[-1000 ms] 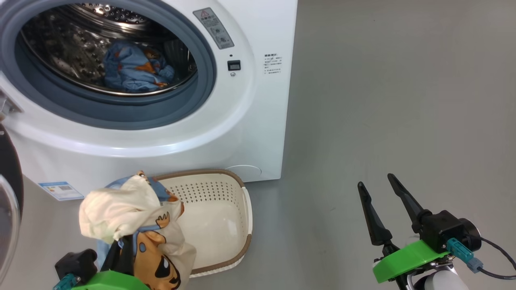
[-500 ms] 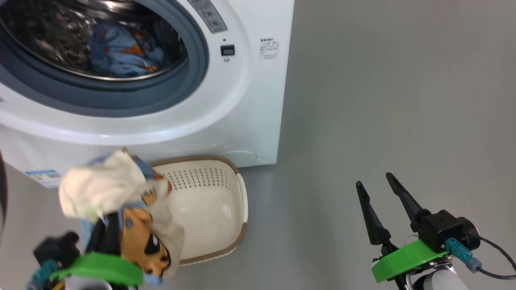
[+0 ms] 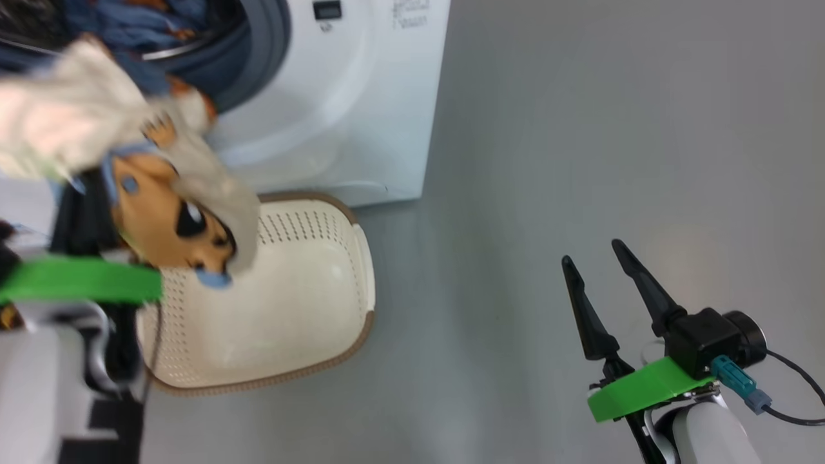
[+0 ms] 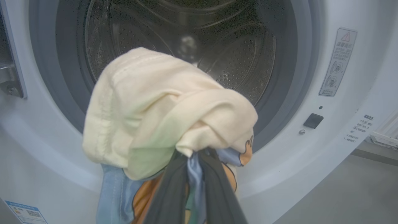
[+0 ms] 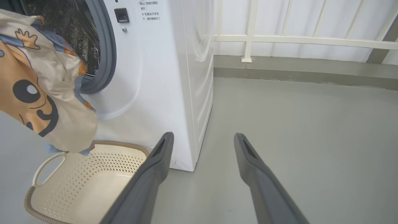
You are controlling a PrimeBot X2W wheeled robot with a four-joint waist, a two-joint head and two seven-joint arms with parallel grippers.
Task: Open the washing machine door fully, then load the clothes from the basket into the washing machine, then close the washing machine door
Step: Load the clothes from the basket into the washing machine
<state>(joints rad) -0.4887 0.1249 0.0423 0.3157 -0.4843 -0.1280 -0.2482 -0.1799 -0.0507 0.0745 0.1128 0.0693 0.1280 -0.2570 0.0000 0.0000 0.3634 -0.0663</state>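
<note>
My left gripper [image 4: 194, 155] is shut on a bundle of clothes [image 4: 161, 105], cream-white cloth over an orange-tan cartoon print with blue trim. The bundle hangs in front of the washing machine's [image 4: 342, 140] open drum mouth. In the head view the clothes [image 3: 129, 161] sit at the upper left, above the basket [image 3: 290, 309], whose inside shows bare. A blue garment [image 3: 135, 22] lies in the drum. My right gripper [image 3: 596, 264] stands open over the floor at the lower right, holding nothing. The washing machine door is out of view.
Grey floor [image 3: 612, 129] stretches to the right of the washing machine [image 3: 361, 96]. A white railing [image 5: 279, 39] runs along the back wall. A blue energy label [image 4: 26, 211] sits low on the machine's front.
The head camera has tilted and turned. My left gripper has lifted the clothes bundle from basket height up toward the drum opening. The right gripper has stayed open and moved down a little.
</note>
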